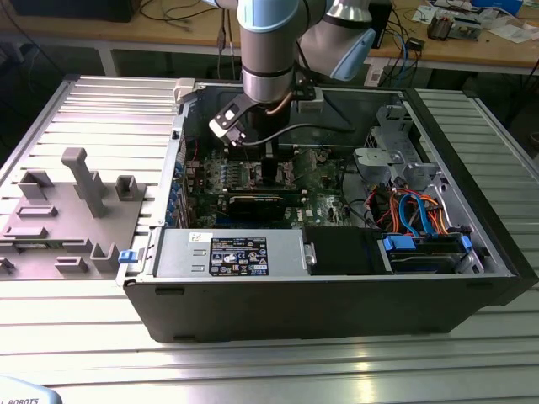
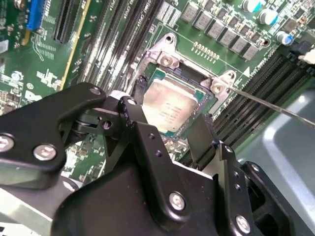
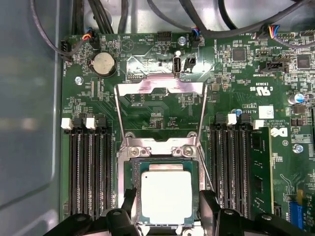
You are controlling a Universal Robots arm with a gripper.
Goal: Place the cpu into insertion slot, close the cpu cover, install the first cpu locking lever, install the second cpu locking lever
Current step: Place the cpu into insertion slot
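The cpu (image 3: 166, 196) lies flat in the insertion slot (image 3: 160, 147), its silver top facing up; the second wrist view also has the cpu (image 2: 170, 105) between the black fingers. My gripper (image 3: 167, 204) straddles it, one fingertip beside each of two opposite edges, and is part open, not shut on it. The cpu cover (image 3: 160, 86) is swung fully open and lies back on the green board beyond the slot. A thin wire locking lever (image 2: 275, 105) sticks out beside the slot's corner. In the exterior view my gripper (image 1: 269, 172) reaches down into the open computer case.
Black memory slots (image 3: 88, 172) flank the socket on both sides. A round coin battery (image 3: 104, 63) and cable plugs sit past the open cover. The case holds a power supply (image 1: 236, 252), blue cables (image 1: 413, 210) and a drive cage. A grey fixture (image 1: 76, 210) stands outside the case.
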